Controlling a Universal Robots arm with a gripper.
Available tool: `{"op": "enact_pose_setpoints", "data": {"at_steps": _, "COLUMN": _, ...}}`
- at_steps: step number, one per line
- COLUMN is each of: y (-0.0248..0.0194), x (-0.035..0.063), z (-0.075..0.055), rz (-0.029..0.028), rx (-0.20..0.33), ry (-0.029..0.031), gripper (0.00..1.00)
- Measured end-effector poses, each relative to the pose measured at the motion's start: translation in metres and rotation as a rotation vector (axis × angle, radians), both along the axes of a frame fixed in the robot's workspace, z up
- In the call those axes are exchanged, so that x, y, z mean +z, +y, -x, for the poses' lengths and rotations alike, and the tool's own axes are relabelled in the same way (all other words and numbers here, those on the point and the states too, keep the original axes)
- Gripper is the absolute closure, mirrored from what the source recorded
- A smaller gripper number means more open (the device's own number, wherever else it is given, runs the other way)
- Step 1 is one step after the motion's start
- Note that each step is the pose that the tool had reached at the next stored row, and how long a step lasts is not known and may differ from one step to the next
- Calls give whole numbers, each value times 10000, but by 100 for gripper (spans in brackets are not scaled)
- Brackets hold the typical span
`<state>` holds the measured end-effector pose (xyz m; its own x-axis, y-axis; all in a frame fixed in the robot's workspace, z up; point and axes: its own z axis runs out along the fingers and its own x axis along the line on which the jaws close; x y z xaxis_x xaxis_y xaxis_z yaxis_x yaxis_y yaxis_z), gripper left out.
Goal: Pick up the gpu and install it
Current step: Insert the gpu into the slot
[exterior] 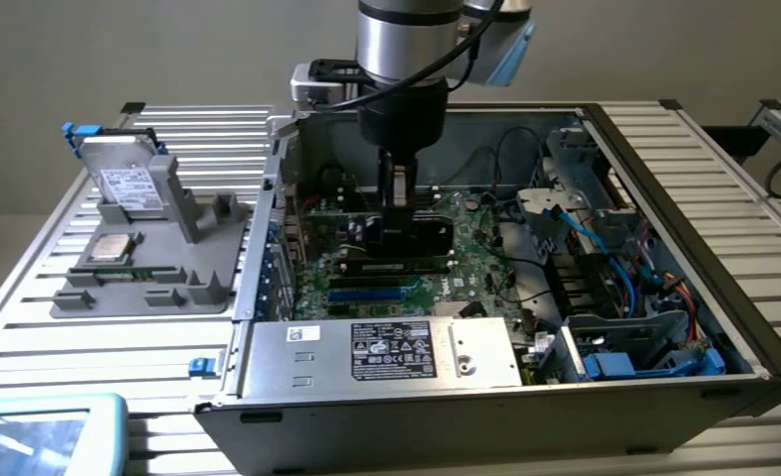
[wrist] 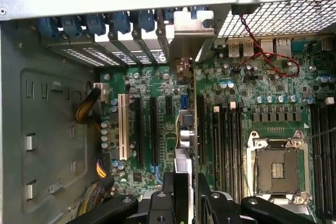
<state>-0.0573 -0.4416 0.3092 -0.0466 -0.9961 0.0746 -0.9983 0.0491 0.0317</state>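
1. The arm reaches down into the open grey metal computer case [exterior: 655,397], which sits on the silver slatted table [exterior: 747,198].
2. The black gripper [exterior: 397,213] is clamped on the gpu [exterior: 417,241], a small green circuit board with a black cooler block, which it holds standing on edge.
3. From the wrist, the gripper [wrist: 185,184] has a finger on each side of the gpu [wrist: 182,163], seen edge-on as a thin strip between them.
4. The card is low over the green motherboard [exterior: 484,268], around the middle of the case. I cannot tell whether its lower edge is touching a slot.
5. On the wrist view the card lines up between the black expansion slots beside the long white slot [wrist: 124,127] and the black memory slots near the silver square processor socket [wrist: 275,163].
6. The silver power supply box with a black-and-white label [exterior: 390,352] sits at the near end of the case.
7. On the exterior view's left, a grey moulded parts tray [exterior: 140,288] holds a silver hard drive with a white label [exterior: 129,183] upright, well apart from the gripper.
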Motion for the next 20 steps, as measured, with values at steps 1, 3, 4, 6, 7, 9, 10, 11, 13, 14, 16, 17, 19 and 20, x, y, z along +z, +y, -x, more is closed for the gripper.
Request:
{"op": "enact_pose_setpoints", "data": {"at_steps": 1, "y": 2, "x": -7, "z": 10, "rz": -1, "rx": -1, "ry": -1, "gripper": 73}}
{"op": "enact_pose_setpoints", "data": {"at_steps": 3, "y": 2, "x": -27, "z": 20, "rz": -2, "rx": 0, "ry": -1, "gripper": 73}}
{"op": "enact_pose_setpoints", "data": {"at_steps": 4, "y": 2, "x": -37, "z": 20, "rz": -1, "rx": 1, "ry": -1, "gripper": 73}}
{"op": "enact_pose_setpoints", "data": {"at_steps": 6, "y": 1, "x": -67, "z": 20, "rz": -1, "rx": 1, "ry": -2, "gripper": 73}}
{"op": "enact_pose_setpoints", "data": {"at_steps": 7, "y": 2, "x": -87, "z": 20, "rz": -2, "rx": 0, "ry": -4, "gripper": 73}}
{"op": "enact_pose_setpoints", "data": {"at_steps": 9, "y": 1, "x": -118, "z": 20, "rz": 0, "rx": 0, "ry": -5, "gripper": 73}}
{"op": "enact_pose_setpoints", "data": {"at_steps": 10, "y": 1, "x": -134, "z": 20, "rz": 1, "rx": 1, "ry": -5, "gripper": 73}}
{"op": "enact_pose_setpoints", "data": {"at_steps": 11, "y": 2, "x": -147, "z": 20, "rz": 0, "rx": 0, "ry": -5, "gripper": 73}}
{"op": "enact_pose_setpoints", "data": {"at_steps": 13, "y": 0, "x": -165, "z": 21, "rz": 1, "rx": -1, "ry": -3, "gripper": 73}}
{"op": "enact_pose_setpoints", "data": {"at_steps": 14, "y": -5, "x": -168, "z": 23, "rz": 2, "rx": -1, "ry": -2, "gripper": 73}}
{"op": "enact_pose_setpoints", "data": {"at_steps": 16, "y": -22, "x": -172, "z": 27, "rz": 1, "rx": 0, "ry": -2, "gripper": 73}}
{"op": "enact_pose_setpoints", "data": {"at_steps": 17, "y": -32, "x": -176, "z": 28, "rz": 0, "rx": 0, "ry": -2, "gripper": 73}}
{"op": "enact_pose_setpoints", "data": {"at_steps": 19, "y": -40, "x": -189, "z": 34, "rz": -2, "rx": -1, "ry": -2, "gripper": 73}}
{"op": "enact_pose_setpoints", "data": {"at_steps": 20, "y": -41, "x": -198, "z": 38, "rz": -2, "rx": -1, "ry": -2, "gripper": 73}}
